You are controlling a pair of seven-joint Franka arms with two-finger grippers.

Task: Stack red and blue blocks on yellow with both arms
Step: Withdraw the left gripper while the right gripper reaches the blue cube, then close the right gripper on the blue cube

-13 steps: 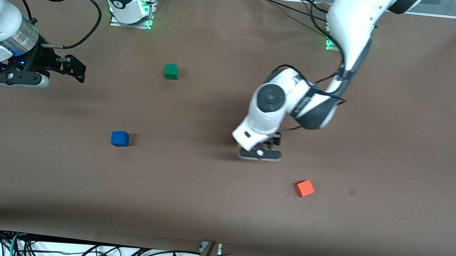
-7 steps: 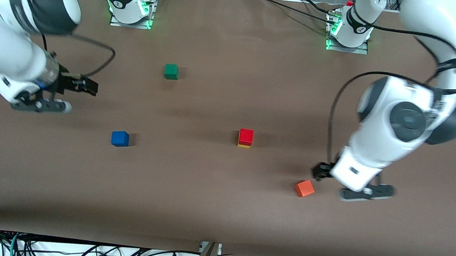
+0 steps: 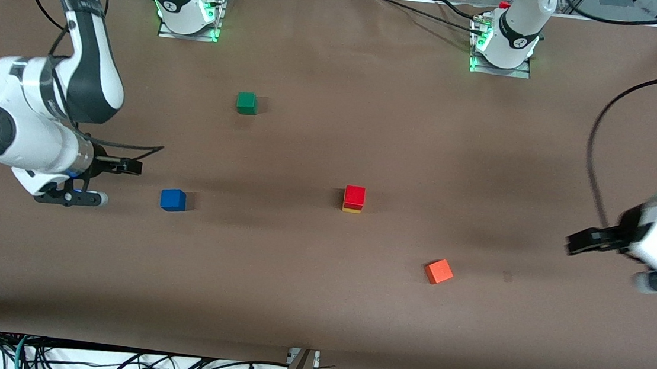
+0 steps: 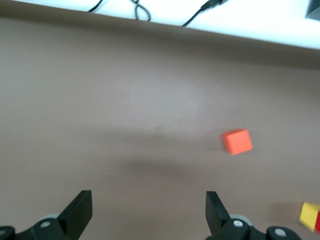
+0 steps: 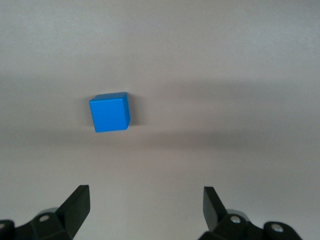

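matte brown table (image 3: 318,302), red cube (image 3: 354,196) topping yellow cube (image 3: 352,210)

No text, label, brand, number or sign can be read on anything in these views.

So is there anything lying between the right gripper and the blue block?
Nothing: in the right wrist view only bare brown table lies between the open right gripper and the blue block. The front view agrees.

The brown table (image 3: 317,314) carries green (image 3: 246,103), blue (image 3: 173,200), orange (image 3: 438,271) cubes mid-surface, plus a yellow cube (image 3: 352,210).
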